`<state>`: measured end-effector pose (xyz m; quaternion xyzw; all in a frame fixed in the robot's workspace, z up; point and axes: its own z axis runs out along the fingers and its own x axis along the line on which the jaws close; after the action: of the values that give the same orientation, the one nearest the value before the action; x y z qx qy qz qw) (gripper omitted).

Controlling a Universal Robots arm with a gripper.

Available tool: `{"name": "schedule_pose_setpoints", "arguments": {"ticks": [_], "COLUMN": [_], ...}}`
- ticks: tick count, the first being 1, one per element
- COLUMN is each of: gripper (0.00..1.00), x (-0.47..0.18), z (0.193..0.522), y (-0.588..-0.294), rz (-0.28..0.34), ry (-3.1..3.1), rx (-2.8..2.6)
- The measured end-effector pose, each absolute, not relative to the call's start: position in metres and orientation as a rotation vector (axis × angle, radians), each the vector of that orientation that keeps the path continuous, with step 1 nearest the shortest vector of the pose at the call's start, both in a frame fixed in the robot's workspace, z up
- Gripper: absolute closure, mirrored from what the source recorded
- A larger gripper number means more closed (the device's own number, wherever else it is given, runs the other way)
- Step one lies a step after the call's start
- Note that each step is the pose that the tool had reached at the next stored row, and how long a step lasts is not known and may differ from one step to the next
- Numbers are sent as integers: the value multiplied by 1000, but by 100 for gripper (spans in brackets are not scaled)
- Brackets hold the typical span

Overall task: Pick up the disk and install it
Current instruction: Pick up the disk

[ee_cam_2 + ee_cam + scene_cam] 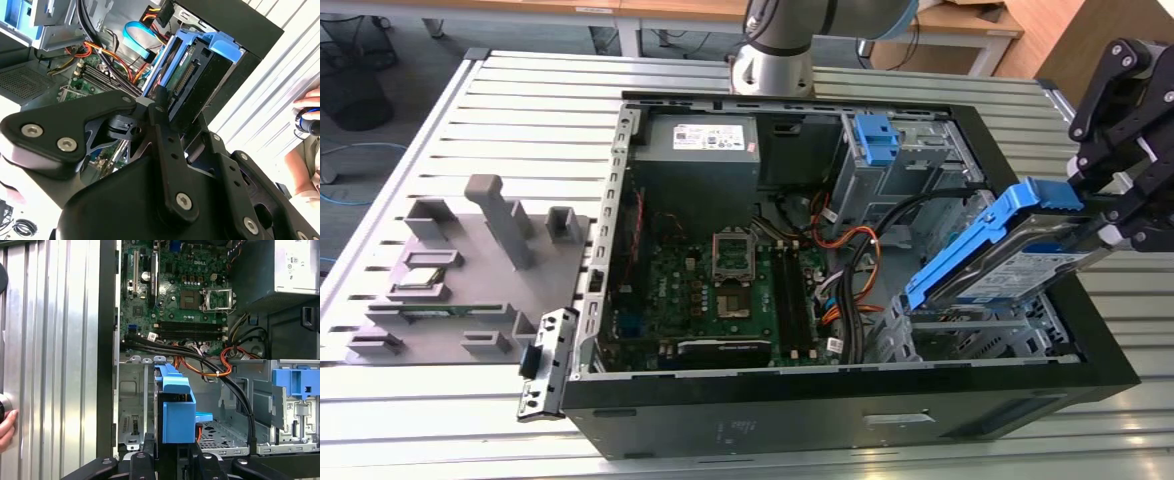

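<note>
Holding the disk (pixel 1011 262) clamped at its raised end in the claw (pixel 1105 228), long axis slanting down into the case (pixel 787 420) toward the empty bay (pixel 981 328) just beneath.

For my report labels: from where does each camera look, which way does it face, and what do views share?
Exterior view: off the arm, above the computer case, looking down into it; shows arm and gripper holding the disk.
Second wrist view: at the wrist, looking along the gripper to the disk; a person's hand shows.
First wrist view: at the wrist, looking past the disk to the motherboard; gripper shows.
Shared: the gripped disk.
</note>
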<state>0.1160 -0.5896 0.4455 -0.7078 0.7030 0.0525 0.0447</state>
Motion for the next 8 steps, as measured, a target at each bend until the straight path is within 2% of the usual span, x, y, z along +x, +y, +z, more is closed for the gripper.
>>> {"name": "schedule_pose_setpoints", "arguments": {"ticks": [8], "gripper": [65], "x": [116], "z": [451], "y": [-590], "rz": [157], "ry": [2146], "rx": [-2161]}}
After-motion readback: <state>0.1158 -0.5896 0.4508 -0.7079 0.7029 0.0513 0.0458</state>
